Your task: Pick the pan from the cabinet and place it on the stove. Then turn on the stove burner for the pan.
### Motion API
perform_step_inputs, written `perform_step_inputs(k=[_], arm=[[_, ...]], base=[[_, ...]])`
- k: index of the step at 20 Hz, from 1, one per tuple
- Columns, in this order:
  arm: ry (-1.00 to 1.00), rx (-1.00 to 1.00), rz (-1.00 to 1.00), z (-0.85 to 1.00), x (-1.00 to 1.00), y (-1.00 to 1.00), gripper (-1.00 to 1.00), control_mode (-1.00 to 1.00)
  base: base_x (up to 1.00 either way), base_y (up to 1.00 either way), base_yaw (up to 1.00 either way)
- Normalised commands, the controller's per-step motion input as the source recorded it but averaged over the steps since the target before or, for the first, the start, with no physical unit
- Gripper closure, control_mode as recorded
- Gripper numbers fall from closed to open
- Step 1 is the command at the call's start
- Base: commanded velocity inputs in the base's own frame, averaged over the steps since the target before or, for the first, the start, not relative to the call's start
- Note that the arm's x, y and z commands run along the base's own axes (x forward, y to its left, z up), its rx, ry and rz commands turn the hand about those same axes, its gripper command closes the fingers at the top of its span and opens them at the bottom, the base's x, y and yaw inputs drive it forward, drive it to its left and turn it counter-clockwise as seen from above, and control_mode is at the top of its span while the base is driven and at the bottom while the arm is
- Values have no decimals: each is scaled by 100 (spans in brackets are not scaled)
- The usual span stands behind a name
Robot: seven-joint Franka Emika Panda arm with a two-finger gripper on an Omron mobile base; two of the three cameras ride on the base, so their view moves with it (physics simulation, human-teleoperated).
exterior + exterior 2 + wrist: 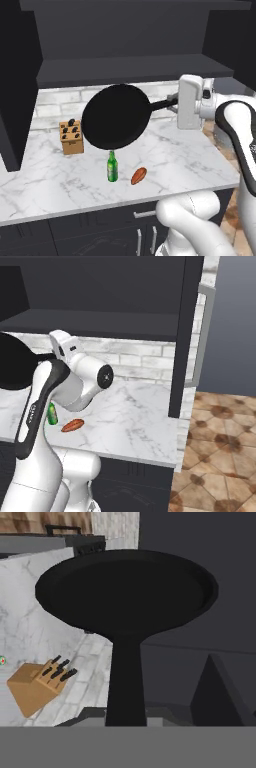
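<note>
The open cabinet (125, 50) hangs above the marble counter (190, 150); carrying the pan (116, 116) to the stove calls for a level, steady swing clear of its shelf. The gripper (176, 104) is clamped nearly closed on the handle. The hand view adds the knife block's (37, 684) slots; the left base view adds a green bottle (112, 167).

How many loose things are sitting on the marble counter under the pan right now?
3: a knife block at the back left, a green bottle in the middle, and a brown sausage just right of it. More may be hidden.
</note>
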Motion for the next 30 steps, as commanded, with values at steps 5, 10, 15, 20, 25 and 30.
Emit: perform_step_inputs(k=[5,10,15,20,25,30], arm=[[0,0,0,-8,-51,-1,100,-100],[0,0,0,-8,-56,-7,100,-100],[0,0,0,-3,-57,-17,100,-100],[0,0,0,0,-36,-4,100,-100],[0,0,0,0,-1,0,100,-100],[0,0,0,-5,-14,0,100,-100]], base=[[0,0,0],[0,0,0],[0,0,0],[0,0,0],[0,0,0],[0,0,0]])
